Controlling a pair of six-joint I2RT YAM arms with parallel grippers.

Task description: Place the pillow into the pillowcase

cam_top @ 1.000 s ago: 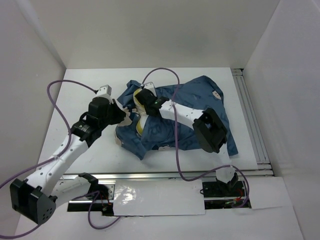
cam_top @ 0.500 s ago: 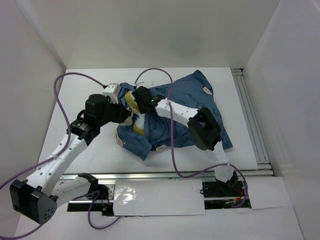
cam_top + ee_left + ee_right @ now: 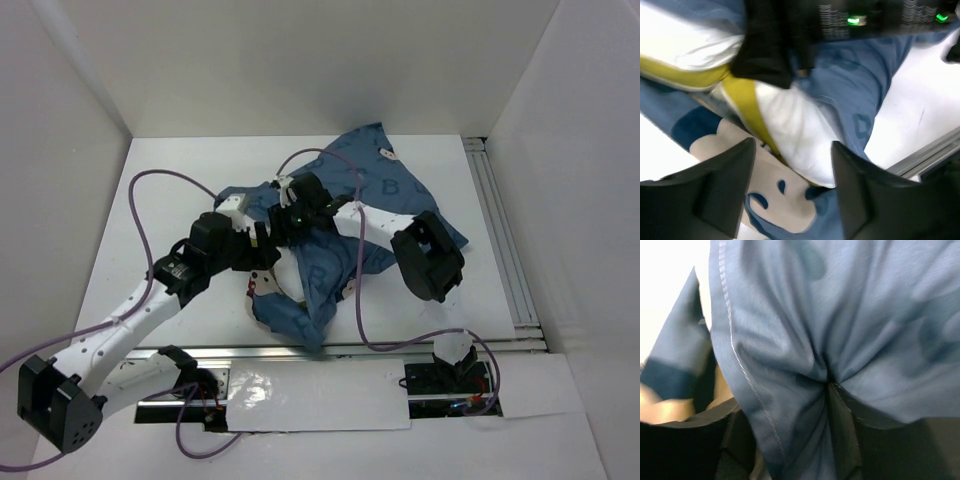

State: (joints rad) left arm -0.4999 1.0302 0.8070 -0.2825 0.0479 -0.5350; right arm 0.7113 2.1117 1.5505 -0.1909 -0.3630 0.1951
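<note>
The denim-blue pillowcase (image 3: pixel 400 200) lies crumpled across the middle of the table, one fold trailing to the front edge. In the left wrist view the white pillow (image 3: pixel 790 120) with its yellow edge sits partly inside the pillowcase (image 3: pixel 855 85), next to a cream mouse-face print. My left gripper (image 3: pixel 262 258) (image 3: pixel 792 192) stands open over that spot, holding nothing. My right gripper (image 3: pixel 285 222) (image 3: pixel 785 405) is just behind it, jaws apart, with blue pillowcase (image 3: pixel 840 315) cloth draped over and between its fingers. From above, the pillow is mostly hidden under cloth and arms.
An aluminium rail (image 3: pixel 380 348) runs along the table's front edge and another rail (image 3: pixel 500 230) along the right side. White walls close in the left, back and right. Purple cables (image 3: pixel 140 215) loop over the table's left part and across the cloth.
Both grippers have opened; the left one had been shut. Both grippers moved nearer, the left one also to the right and the right one to the left, and the pillowcase shifted, a fold now trailing to the front edge and covering the yellow pillow edge.
</note>
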